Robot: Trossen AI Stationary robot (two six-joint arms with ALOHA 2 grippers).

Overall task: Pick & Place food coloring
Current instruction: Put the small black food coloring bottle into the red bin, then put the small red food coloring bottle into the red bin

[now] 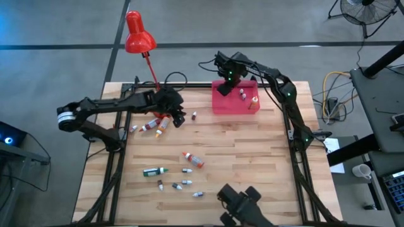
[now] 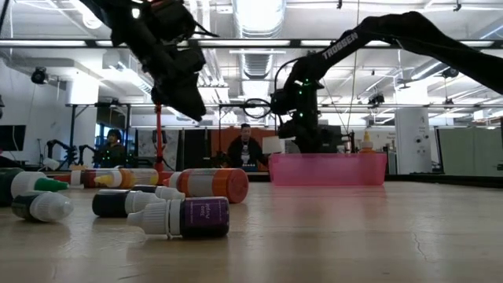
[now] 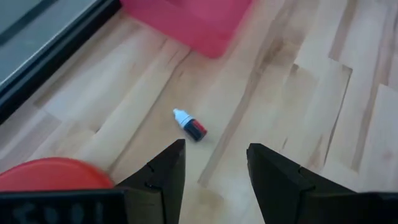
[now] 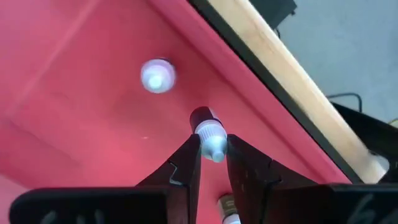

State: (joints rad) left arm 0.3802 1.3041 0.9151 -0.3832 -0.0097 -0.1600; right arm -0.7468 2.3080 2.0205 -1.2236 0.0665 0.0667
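Your tray holds three bottles; about ten lie on the table (most remains). Right gripper grasps a bottle above it; left gripper gapes empty.

Most of the food coloring lies loose on the wooden table. Left of centre in the high view, a cluster of orange-red bottles lies on its side, with a tiny bottle just right of it, alone on bare wood. Toward the lower middle lie a red-and-white tube, a dark green bottle with its cap pointing right, and several tiny whitish bottles scattered near them. In the pink tray at upper centre, two small bottles stand upright and an orange bottle stands at the right end. From table level, a purple-labelled bottle lies nearest, cap to the left.
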